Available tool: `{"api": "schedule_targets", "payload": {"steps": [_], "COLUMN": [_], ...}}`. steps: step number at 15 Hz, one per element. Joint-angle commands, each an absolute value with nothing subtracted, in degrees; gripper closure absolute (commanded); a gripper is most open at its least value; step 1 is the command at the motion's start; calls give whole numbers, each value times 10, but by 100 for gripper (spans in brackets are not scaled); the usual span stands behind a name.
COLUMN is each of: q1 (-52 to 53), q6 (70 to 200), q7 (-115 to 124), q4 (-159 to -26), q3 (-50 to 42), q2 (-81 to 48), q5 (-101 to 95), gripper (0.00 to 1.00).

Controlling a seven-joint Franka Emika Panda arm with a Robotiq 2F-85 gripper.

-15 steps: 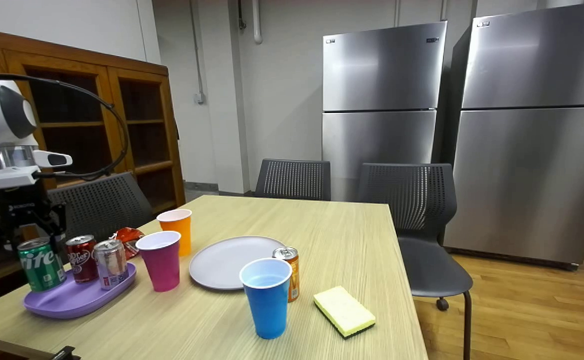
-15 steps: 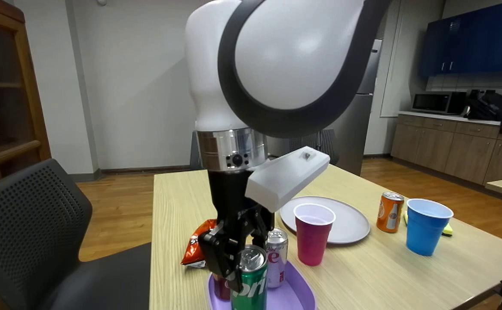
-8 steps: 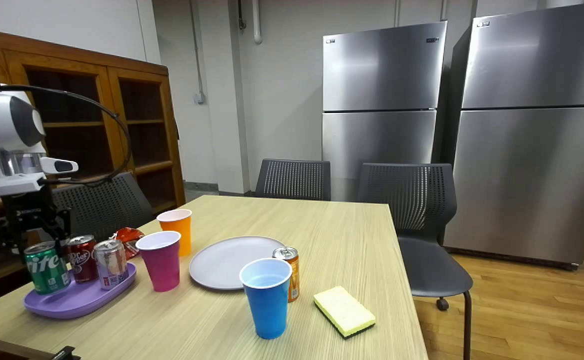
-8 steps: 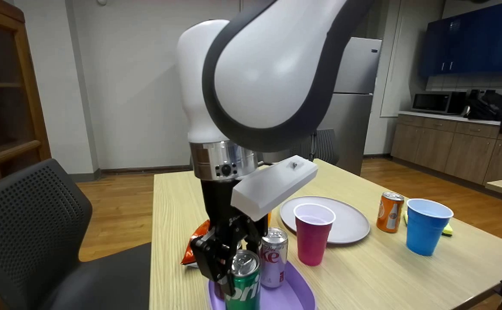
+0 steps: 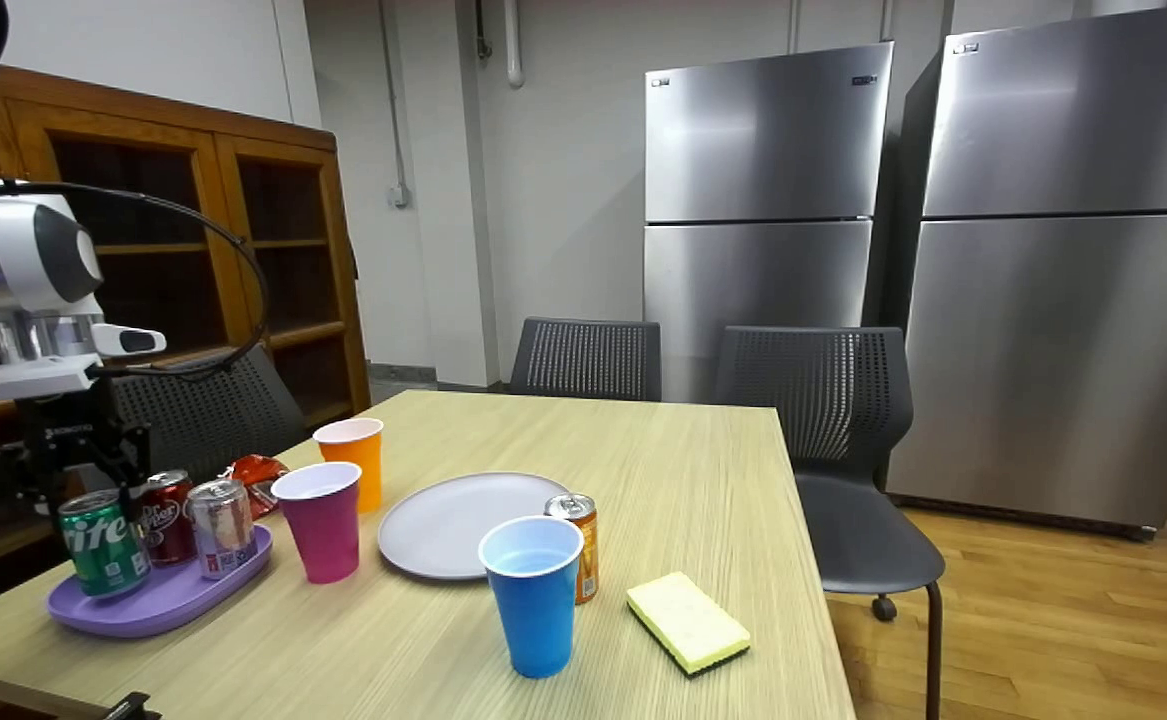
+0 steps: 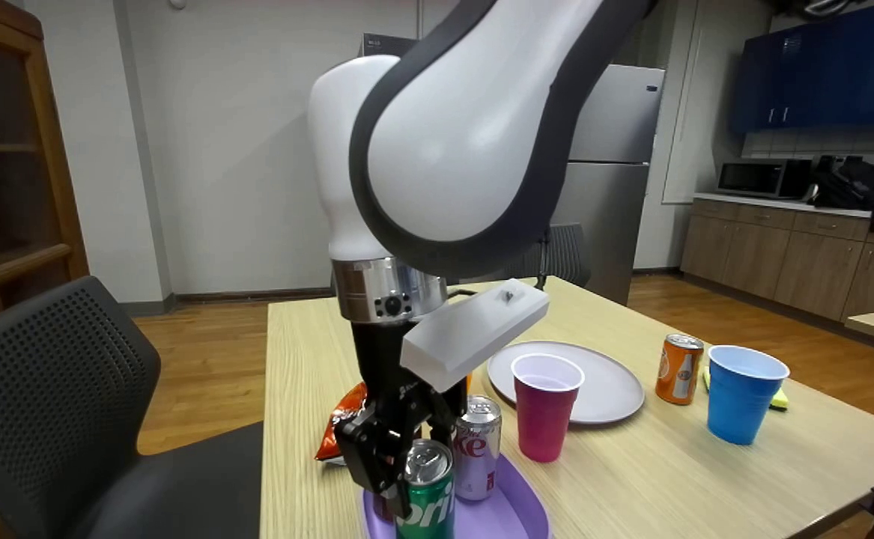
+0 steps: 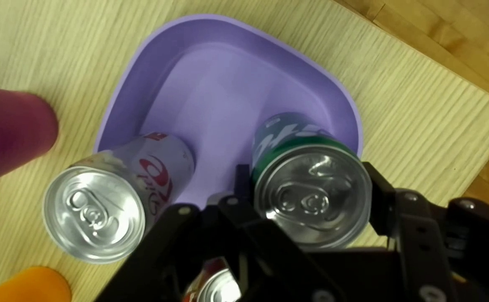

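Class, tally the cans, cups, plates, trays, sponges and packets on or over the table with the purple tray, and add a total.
Cans: 4 (Sprite can, Dr Pepper can, Diet Coke can, orange can)
Cups: 3 (magenta cup, orange cup, blue cup)
Plate: 1
Tray: 1
Sponge: 1
Packet: 1
Total: 11

Sprite can (image 6: 431,495) cut off, exterior view

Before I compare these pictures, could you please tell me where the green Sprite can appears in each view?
In an exterior view: Sprite can, lower left.
In an exterior view: Sprite can, bottom edge, near the middle.
Wrist view: Sprite can, right of centre, between the jaws.
Landmark all three share: the purple tray.
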State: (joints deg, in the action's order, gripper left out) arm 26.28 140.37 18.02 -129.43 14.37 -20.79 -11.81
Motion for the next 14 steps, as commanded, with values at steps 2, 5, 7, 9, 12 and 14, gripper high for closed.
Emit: {"api": "schedule_targets", "payload": {"steps": [2,5,7,9,12,14], "q1": [276,278,278,279,278,274], "q6": [1378,1378,1380,1380,1382,1382], "q7": [201,204,209,215,219,218], "q4": [-1277,-1279,-1284,-1290,-1307,-1320], "q3": [137,135,134,132,133,136], "q2": [-211,-209,-203,-193,-164,-138], "q5": [-127,-126,-127,-129,-130,-128], "gripper": [62,11,1,0,0,0]}}
